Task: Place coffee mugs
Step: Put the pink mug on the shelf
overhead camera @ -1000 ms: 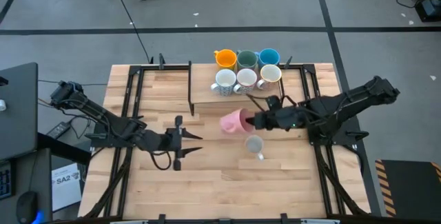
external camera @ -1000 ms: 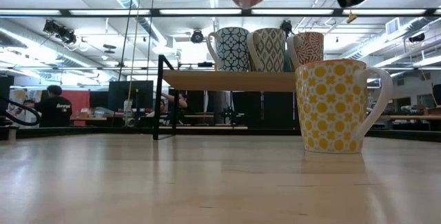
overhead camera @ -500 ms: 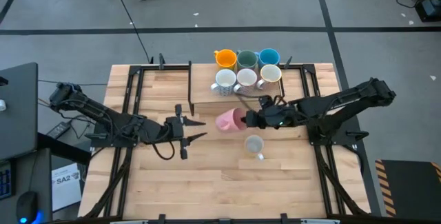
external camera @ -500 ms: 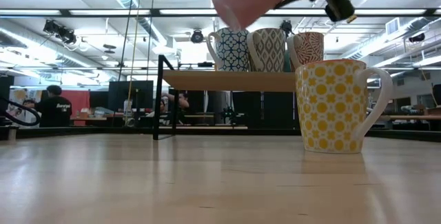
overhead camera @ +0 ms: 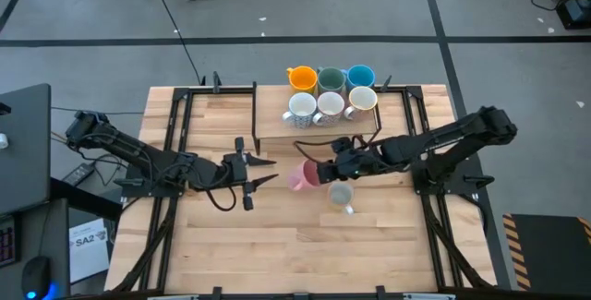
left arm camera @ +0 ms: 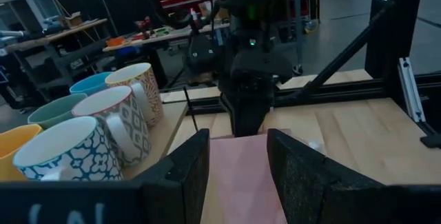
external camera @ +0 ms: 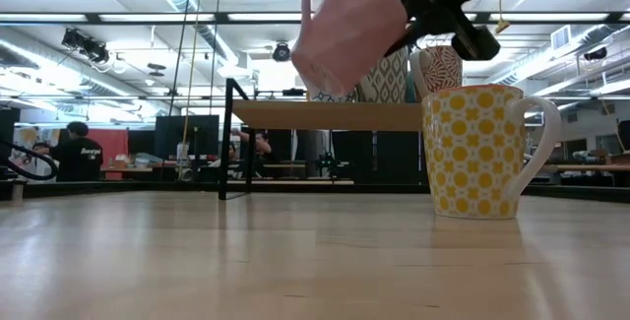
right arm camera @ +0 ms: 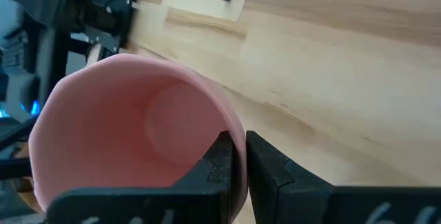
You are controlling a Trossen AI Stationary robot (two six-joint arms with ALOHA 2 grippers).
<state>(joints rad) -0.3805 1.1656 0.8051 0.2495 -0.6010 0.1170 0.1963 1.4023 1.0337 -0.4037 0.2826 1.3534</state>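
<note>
While the right gripper (overhead camera: 320,172) is clenched on the rim of the pink mug (overhead camera: 302,177), one finger inside and one outside, the mug hangs tilted in the air above the middle of the table (overhead camera: 277,254), with its handle turned up in the low view. It is just beside the yellow-patterned mug (overhead camera: 341,194), which stands alone on the bare wood, a little nearer to the front edge. Six other mugs stand in two rows on the raised shelf (overhead camera: 272,126) at the far side: the orange mug (overhead camera: 302,78), the dark green mug (overhead camera: 331,80) and the blue mug (overhead camera: 360,76) behind, three patterned mugs (overhead camera: 331,106) in front. The left part of this shelf is free. The left gripper (overhead camera: 259,172) hovers to the left of the pink mug, its jaws released and holding nothing, pointed toward it and still apart from it. Much open wood remains at the front of the table and on its left side.
</note>
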